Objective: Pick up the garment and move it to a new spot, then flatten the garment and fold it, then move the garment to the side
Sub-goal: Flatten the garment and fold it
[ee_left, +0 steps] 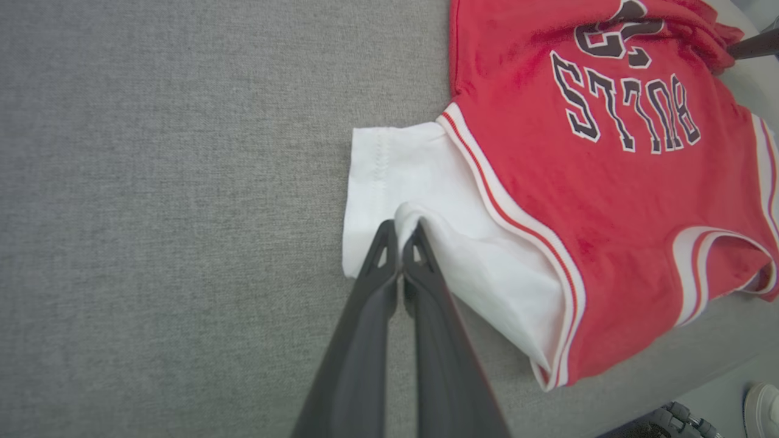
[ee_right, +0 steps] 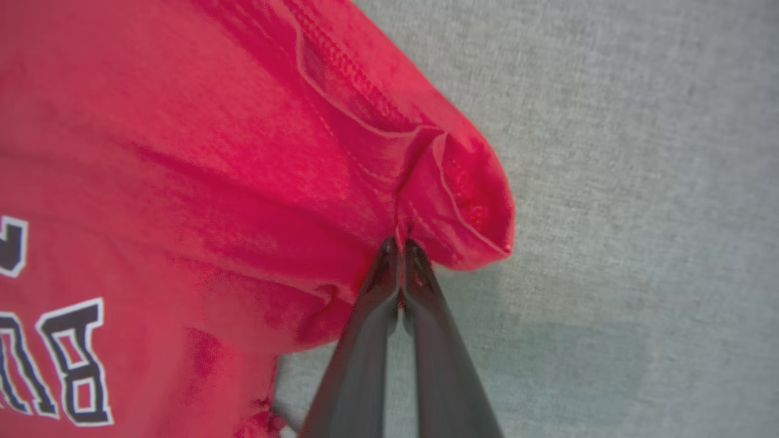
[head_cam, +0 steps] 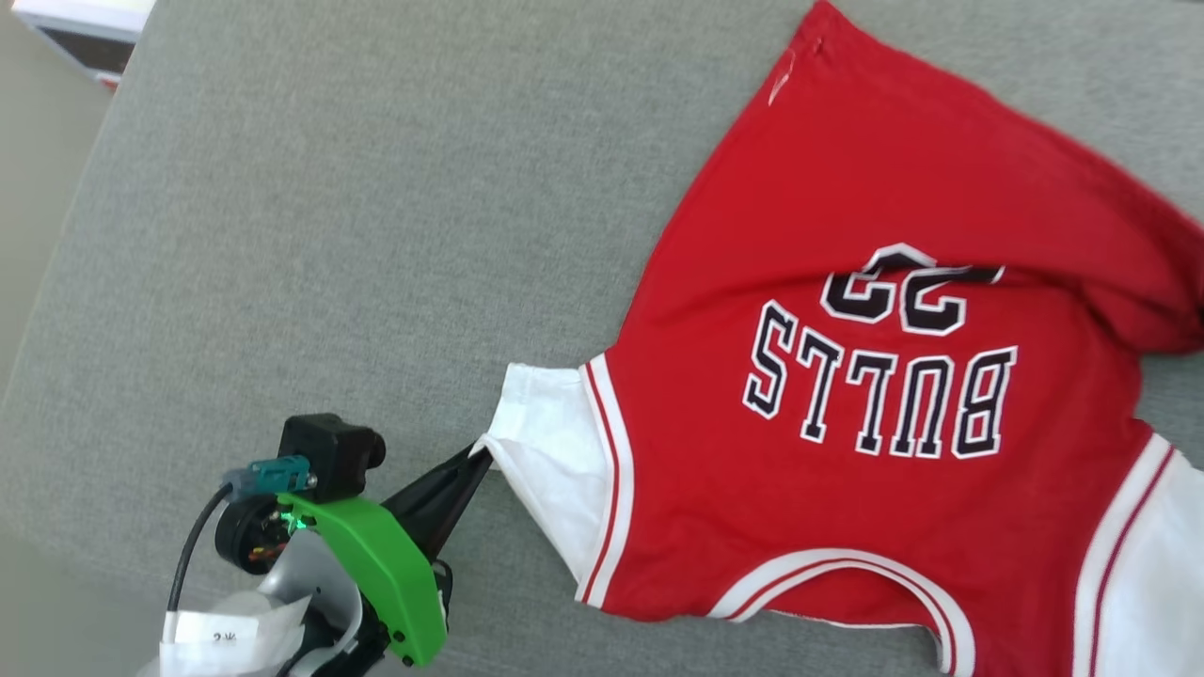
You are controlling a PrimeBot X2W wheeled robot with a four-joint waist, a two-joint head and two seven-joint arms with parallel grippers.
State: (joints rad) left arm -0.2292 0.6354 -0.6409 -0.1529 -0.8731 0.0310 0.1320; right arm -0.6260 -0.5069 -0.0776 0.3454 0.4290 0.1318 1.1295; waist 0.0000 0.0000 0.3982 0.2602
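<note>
The garment is a red jersey T-shirt with white sleeves and black-and-white lettering, spread on the right of a grey cloth surface. My left gripper sits at the lower left, shut on the edge of the garment's white sleeve; in the left wrist view its tips pinch a raised fold of that sleeve. In the right wrist view my right gripper is shut on a bunched red corner of the garment near its hem.
The grey surface stretches bare to the left of the garment. Its edge runs along the far left, with a white object beyond it at the top left. A wheel and a pale object show past the edge in the left wrist view.
</note>
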